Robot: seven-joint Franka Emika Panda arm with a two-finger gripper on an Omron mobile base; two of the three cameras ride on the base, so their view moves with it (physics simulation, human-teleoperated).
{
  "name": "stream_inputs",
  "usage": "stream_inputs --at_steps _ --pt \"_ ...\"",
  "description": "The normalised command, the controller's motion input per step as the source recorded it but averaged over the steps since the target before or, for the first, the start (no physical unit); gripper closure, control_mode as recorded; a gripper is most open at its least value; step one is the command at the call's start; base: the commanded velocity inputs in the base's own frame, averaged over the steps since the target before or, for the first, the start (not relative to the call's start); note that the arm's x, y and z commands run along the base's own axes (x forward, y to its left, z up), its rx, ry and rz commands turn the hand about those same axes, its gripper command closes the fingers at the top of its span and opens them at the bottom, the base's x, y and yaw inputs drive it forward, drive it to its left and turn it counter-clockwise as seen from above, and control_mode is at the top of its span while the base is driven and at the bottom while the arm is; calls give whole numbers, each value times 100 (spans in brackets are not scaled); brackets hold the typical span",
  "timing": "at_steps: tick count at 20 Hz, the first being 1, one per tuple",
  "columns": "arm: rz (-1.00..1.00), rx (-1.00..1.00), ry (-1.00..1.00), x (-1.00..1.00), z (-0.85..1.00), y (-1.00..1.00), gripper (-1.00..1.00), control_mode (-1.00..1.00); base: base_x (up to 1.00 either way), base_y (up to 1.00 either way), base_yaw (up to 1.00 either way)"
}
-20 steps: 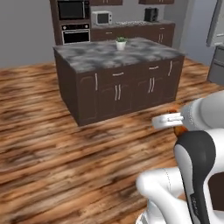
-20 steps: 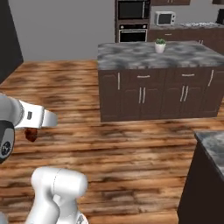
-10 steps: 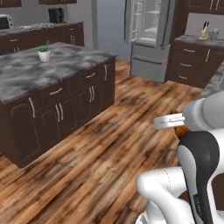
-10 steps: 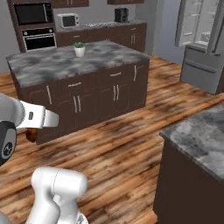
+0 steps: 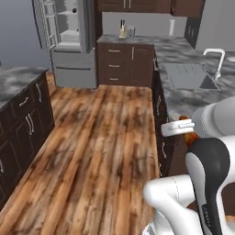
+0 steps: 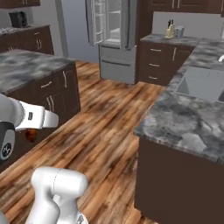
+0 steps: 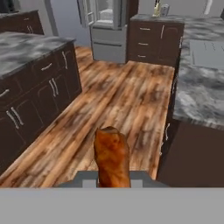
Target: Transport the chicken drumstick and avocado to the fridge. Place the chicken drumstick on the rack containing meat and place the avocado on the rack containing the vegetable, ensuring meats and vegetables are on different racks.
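The chicken drumstick (image 7: 112, 155) is an orange-brown lump standing straight up from my gripper (image 7: 112, 178), which is shut on it. From the base it shows as a small reddish bit under my white hand, drumstick (image 5: 187, 135) and drumstick (image 6: 30, 134). The fridge (image 5: 68, 42) stands far ahead across the room, pale grey, with its upper doors open and pale shelves inside too small to read. It is also far off in the other two views, fridge (image 6: 114, 37) and fridge (image 7: 107, 27). The avocado is out of view.
A dark island with a grey marble top (image 5: 17, 79) runs along the left. On the right is a marble counter (image 6: 188, 114) with a sink (image 5: 187, 75). A wood floor lane (image 5: 98, 133) leads between them to the fridge. A knife block (image 5: 122, 31) stands beside the fridge.
The whole picture has swung: the base has turned away from the island, bringing the fridge and the sink counter into view. The drumstick stays gripped in my hand.
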Motion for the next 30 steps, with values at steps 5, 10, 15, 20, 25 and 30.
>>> stream_inputs --at_steps 5,10,15,20,25,30 --pt "0 0 0 0 0 0 100 100 100 99 -41" --pt "0 0 0 0 0 0 100 100 100 100 -36" --pt "0 0 0 0 0 0 100 100 100 94 -33" --pt "0 0 0 0 0 0 100 100 100 80 -27" --pt "0 0 0 0 0 0 100 100 100 22 -8" --pt "0 0 0 0 0 0 100 100 100 0 0"
